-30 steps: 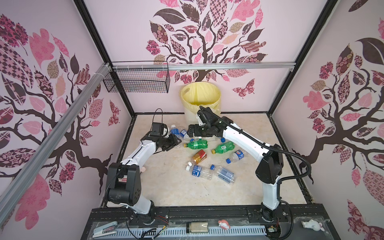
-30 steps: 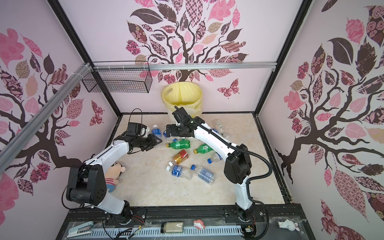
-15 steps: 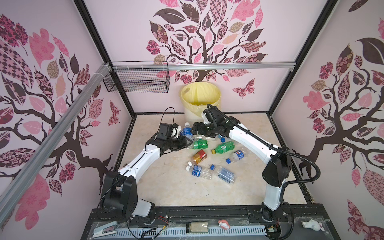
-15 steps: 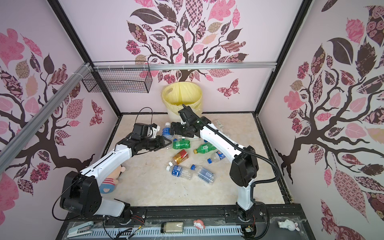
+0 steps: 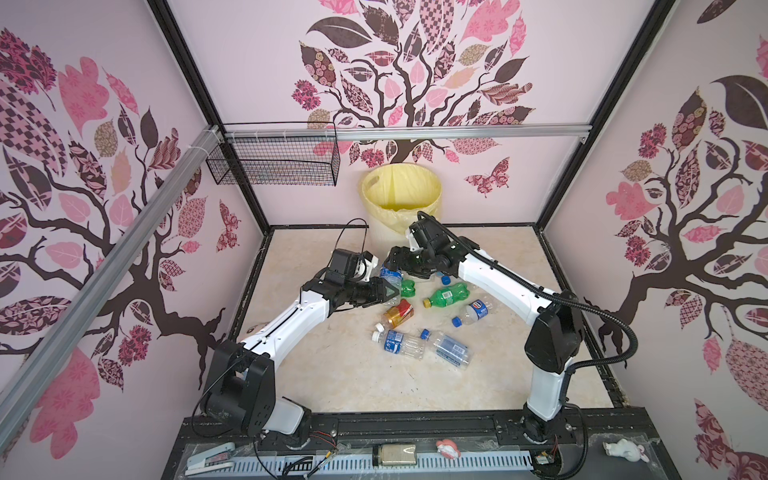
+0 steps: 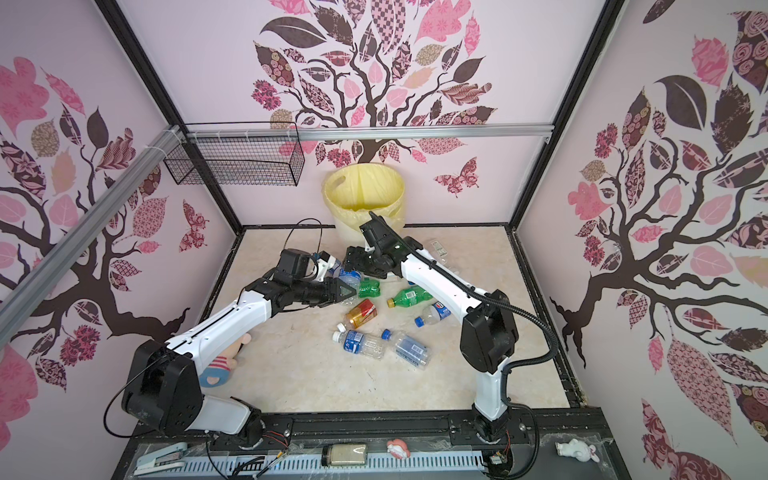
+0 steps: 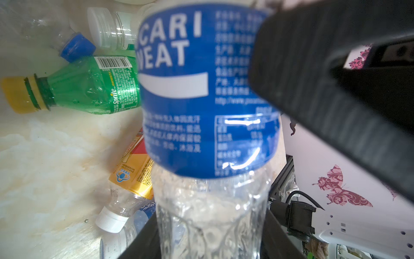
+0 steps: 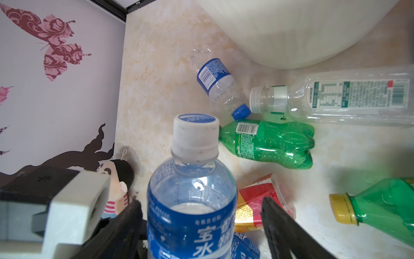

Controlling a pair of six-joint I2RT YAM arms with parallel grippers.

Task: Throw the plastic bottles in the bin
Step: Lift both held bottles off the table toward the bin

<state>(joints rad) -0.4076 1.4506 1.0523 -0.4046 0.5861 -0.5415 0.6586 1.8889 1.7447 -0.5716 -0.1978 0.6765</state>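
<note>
My left gripper (image 5: 388, 291) is shut on the base of a clear bottle with a blue label (image 5: 390, 275), held above the floor; its fingers (image 7: 143, 242) flank the bottle (image 7: 201, 89) in the left wrist view. My right gripper (image 5: 395, 262) straddles the same bottle's (image 8: 192, 201) upper half, open, with a gap at one finger (image 8: 280, 224). Loose bottles lie on the floor: two green (image 5: 446, 296), an amber one (image 5: 398, 312) and clear ones (image 5: 399, 343). The bin (image 5: 401, 187), cream with a yellow bag, stands at the back wall just behind both grippers.
A black wire basket (image 5: 274, 166) hangs on the back left wall. A doll (image 6: 224, 361) lies under the left arm. More clear bottles (image 6: 438, 249) lie at the back right near the bin (image 8: 291, 33). Black frame edges border the floor.
The left arm has carried the blue-labelled bottle rightward and up toward the middle. The right gripper has come over the bottle and its jaws have narrowed around it.
</note>
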